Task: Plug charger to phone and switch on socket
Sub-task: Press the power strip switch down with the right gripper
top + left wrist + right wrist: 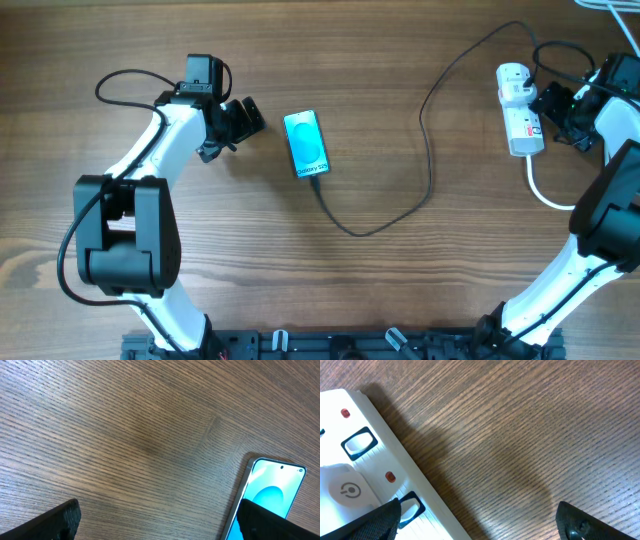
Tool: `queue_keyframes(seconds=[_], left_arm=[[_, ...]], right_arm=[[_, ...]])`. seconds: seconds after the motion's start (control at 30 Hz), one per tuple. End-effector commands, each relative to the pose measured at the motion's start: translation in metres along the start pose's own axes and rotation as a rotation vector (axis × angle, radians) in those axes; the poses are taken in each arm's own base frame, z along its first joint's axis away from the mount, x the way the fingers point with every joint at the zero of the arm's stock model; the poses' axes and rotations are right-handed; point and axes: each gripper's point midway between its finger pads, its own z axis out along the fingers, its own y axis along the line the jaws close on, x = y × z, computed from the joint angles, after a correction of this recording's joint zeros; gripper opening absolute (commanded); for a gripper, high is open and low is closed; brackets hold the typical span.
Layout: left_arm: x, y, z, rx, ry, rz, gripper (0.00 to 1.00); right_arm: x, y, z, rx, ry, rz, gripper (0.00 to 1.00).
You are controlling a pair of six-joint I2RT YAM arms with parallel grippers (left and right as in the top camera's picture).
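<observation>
The left hand (241,128) sits over the wooden tabletop (380,300), its fingers (55,520) spread apart and empty. Just at its 3 o'clock the teal-faced phone (306,143) lies flat. The black charger cable (428,150) meets the phone's 6 o'clock end, loops, and climbs to the white adapter (513,78) seated at the 12 o'clock end of the power strip (522,136). At the strip's 3 o'clock is the right hand (549,112), fingers apart, one fingertip (380,520) overlapping the strip near a rocker switch (359,442).
</observation>
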Motion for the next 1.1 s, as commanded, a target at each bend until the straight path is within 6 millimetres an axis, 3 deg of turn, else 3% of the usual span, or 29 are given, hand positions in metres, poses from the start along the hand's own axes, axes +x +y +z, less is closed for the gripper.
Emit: queue_keyframes(seconds=[0.0,0.37,0.4,0.43,0.57,0.73,0.8,0.83,0.93,1.07], left_arm=[[-0.004,0.003,-0.004,-0.012,-0.021,0.006,1.0],[-0.004,0.003,-0.004,-0.012,-0.021,0.006,1.0],[-0.004,0.003,-0.004,-0.012,-0.021,0.006,1.0],[-0.004,0.003,-0.004,-0.012,-0.021,0.006,1.0],[-0.004,0.003,-0.004,-0.012,-0.021,0.006,1.0],[-0.004,0.003,-0.004,-0.012,-0.021,0.006,1.0],[-0.004,0.003,-0.004,-0.012,-0.021,0.006,1.0],[-0.004,0.003,-0.004,-0.012,-0.021,0.006,1.0],[-0.004,0.003,-0.004,-0.012,-0.021,0.006,1.0],[-0.004,0.003,-0.004,-0.012,-0.021,0.006,1.0]], right_arm=[[0.019,0.006,0.011,-0.02,0.068,-0.009,0.99],[0.018,0.005,0.008,-0.012,0.069,-0.035,0.99],[0.009,0.004,-0.003,-0.011,0.049,-0.112,0.89],[-0.003,0.001,-0.023,0.014,0.013,-0.163,0.88],[-0.014,0.01,-0.059,-0.003,-0.039,-0.205,0.88],[0.035,0.036,-0.06,-0.173,0.114,-0.356,0.88],[0.049,0.035,-0.055,-0.149,0.154,-0.399,0.89],[0.058,0.025,-0.053,-0.074,0.188,-0.414,0.98],[0.062,0.0,-0.054,0.112,0.22,-0.409,1.0],[0.059,0.0,-0.053,0.116,0.207,-0.42,1.0]])
